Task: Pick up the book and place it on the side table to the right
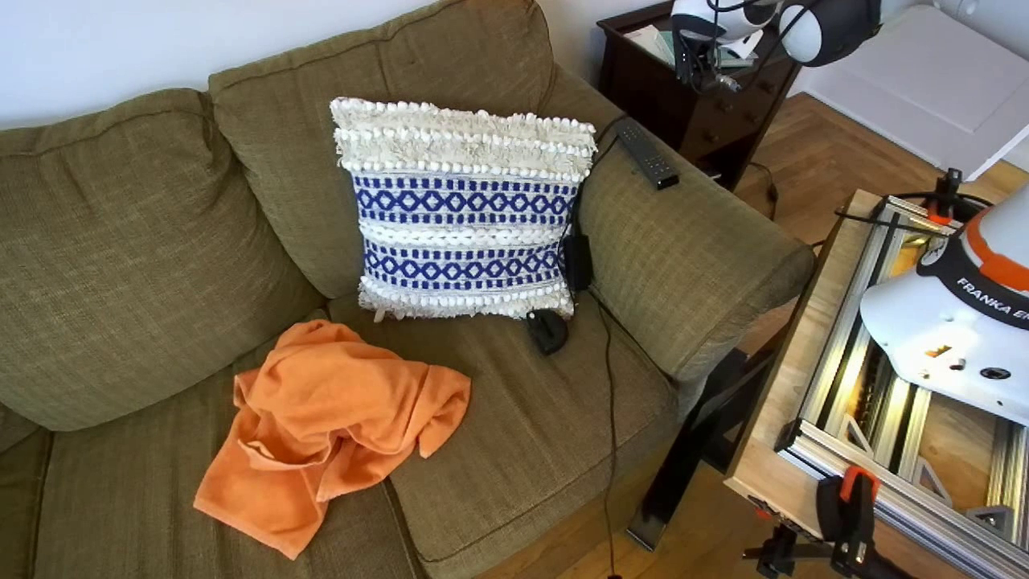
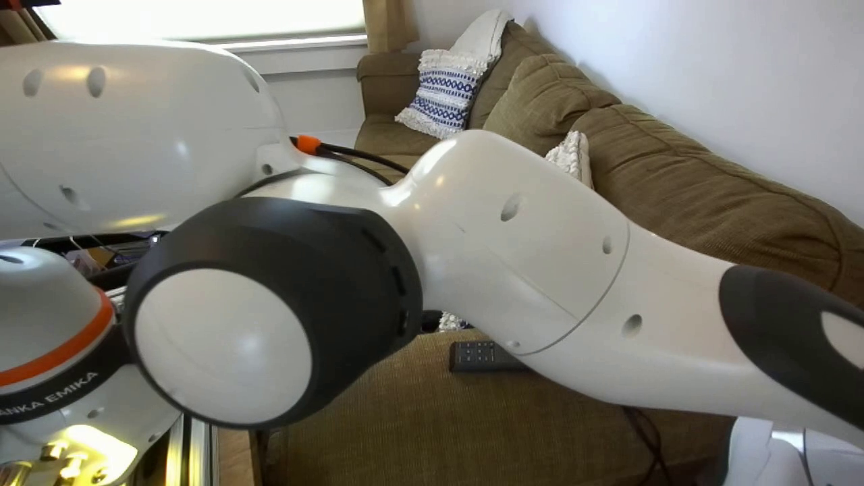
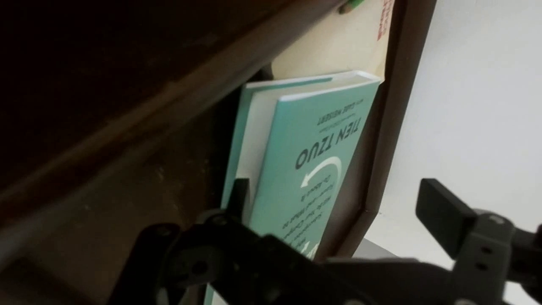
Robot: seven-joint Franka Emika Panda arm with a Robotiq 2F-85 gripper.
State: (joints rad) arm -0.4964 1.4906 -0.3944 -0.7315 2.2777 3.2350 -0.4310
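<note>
- Wrist view: my claw (image 3: pixel 338 205) stands wide, one dark finger low and left of centre, the other at the lower right.
- Mid-frame there, I see the teal-green rectangular book (image 3: pixel 292 186) with dark lettering and a curved white arrow, lying inside the raised rim of the dark brown wooden counter (image 3: pixel 394 106); I can't tell whether the nearer finger touches it.
- Just above the book in that frame, a cream flat piece (image 3: pixel 330 46) with red lettering shows.
- Upper right of an exterior view, my white and black robot arm (image 1: pixel 735 24) hangs over the counter.
- Both exterior views show me a black remote control (image 1: pixel 647 153) on the olive-brown fabric sofa (image 1: pixel 707 273).
- Centre of an exterior view: a white pillow (image 1: pixel 470 217) with blue patterns leans on the backrest; lower left, a crumpled orange cloth (image 1: pixel 330 410).
</note>
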